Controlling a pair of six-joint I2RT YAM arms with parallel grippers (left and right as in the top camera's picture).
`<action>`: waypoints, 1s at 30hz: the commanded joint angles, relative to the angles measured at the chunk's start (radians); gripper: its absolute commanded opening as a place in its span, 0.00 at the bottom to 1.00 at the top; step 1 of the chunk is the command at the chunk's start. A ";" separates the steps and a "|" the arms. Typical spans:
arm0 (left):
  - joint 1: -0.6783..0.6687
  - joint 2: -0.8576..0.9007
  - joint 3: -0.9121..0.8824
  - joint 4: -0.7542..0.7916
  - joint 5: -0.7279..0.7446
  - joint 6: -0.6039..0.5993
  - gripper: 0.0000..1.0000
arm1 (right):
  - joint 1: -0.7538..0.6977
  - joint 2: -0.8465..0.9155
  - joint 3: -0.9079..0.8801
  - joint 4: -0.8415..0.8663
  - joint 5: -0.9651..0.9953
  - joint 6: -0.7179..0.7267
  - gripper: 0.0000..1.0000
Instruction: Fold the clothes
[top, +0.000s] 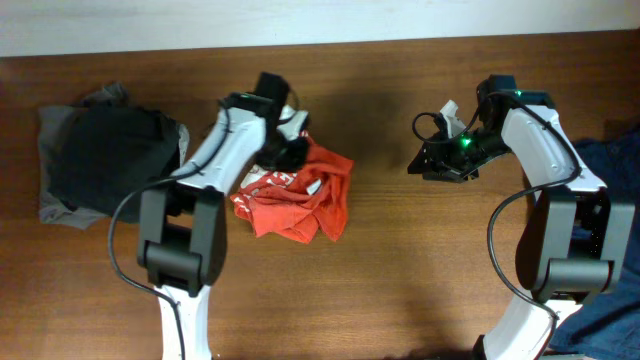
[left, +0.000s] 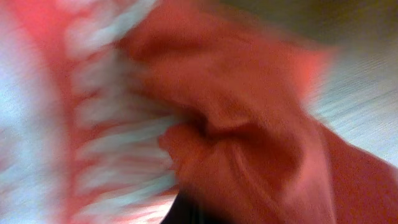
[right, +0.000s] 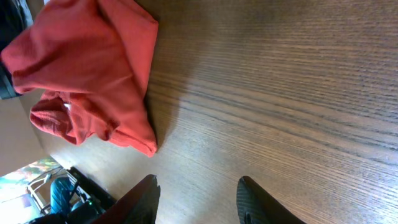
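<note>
The orange-red T-shirt (top: 300, 200) lies crumpled in the middle-left of the wooden table, its white lettering partly showing. My left gripper (top: 292, 150) is down on its upper edge and shut on the cloth. In the blurred left wrist view the T-shirt (left: 249, 124) fills the frame, bunched close to the camera. My right gripper (top: 440, 162) hovers open over bare wood to the right of the shirt, holding nothing. Seen from the right wrist, the gripper (right: 198, 180) has its dark fingers (right: 249, 199) apart, and the T-shirt (right: 93, 62) lies well beyond them.
A pile of black and grey clothes (top: 100, 160) sits at the table's left end. A navy blue garment (top: 615, 160) lies at the right edge behind the right arm. Bare wood table (top: 400, 270) spreads between the arms and along the front.
</note>
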 joint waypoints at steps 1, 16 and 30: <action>-0.095 -0.001 0.008 0.106 0.227 0.008 0.00 | 0.004 -0.026 0.011 -0.002 -0.003 0.004 0.45; -0.003 -0.003 0.310 -0.464 -0.300 0.088 0.01 | 0.005 -0.026 0.011 0.008 -0.003 -0.023 0.46; -0.220 -0.052 0.000 -0.522 0.195 0.218 0.01 | 0.005 -0.026 0.011 0.016 -0.003 -0.022 0.45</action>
